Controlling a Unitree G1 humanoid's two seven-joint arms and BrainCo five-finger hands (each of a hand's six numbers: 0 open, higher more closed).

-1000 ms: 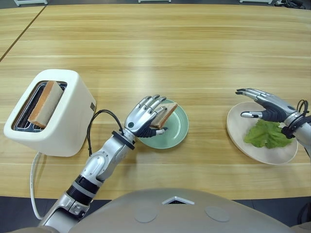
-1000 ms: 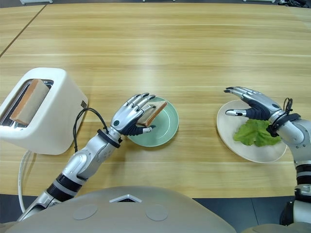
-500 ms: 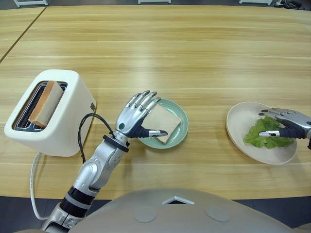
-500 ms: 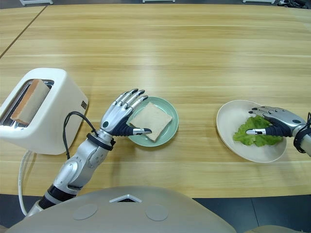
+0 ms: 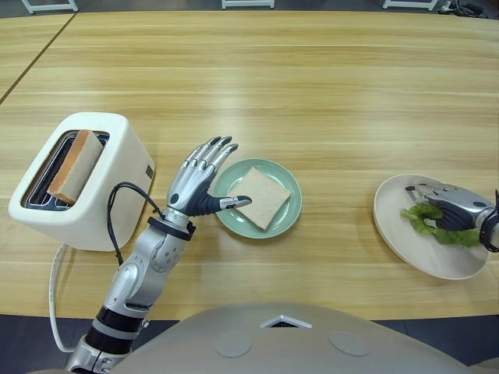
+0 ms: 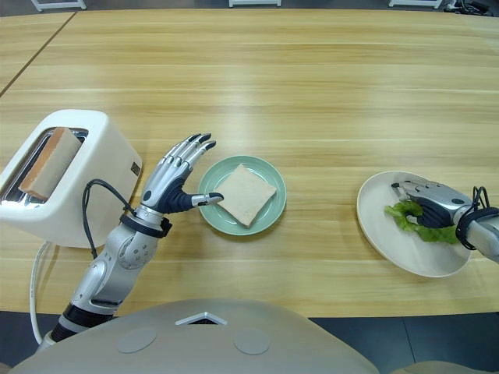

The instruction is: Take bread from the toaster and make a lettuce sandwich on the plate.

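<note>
**Surface:** A light wooden surface carries all the items.

**Toaster:** A white toaster stands at the left of the frame. One browned slice sits upright in its slot. A white cord runs from the toaster toward the lower left edge.

**Green plate:** A small green plate sits just left of the frame's centre. A second bread slice lies flat on it, turned so that its corners point toward the rim.

**Left robot hand:** The left robot hand is between the toaster and the green plate, at the plate's left rim. Its fingers are spread and straight, and it holds nothing. The thumb tip points at the near-left corner of the flat slice. Whether it touches the slice cannot be told.

**Beige plate:** A larger beige plate sits at the right of the frame, well apart from the green plate.

**Right robot hand:** The right robot hand rests over the beige plate with its fingers curled around the lettuce leaf. The leaf is bunched under the palm, and green edges show on both sides of the fingers. Whether the leaf is clear of the plate cannot be told.
</note>
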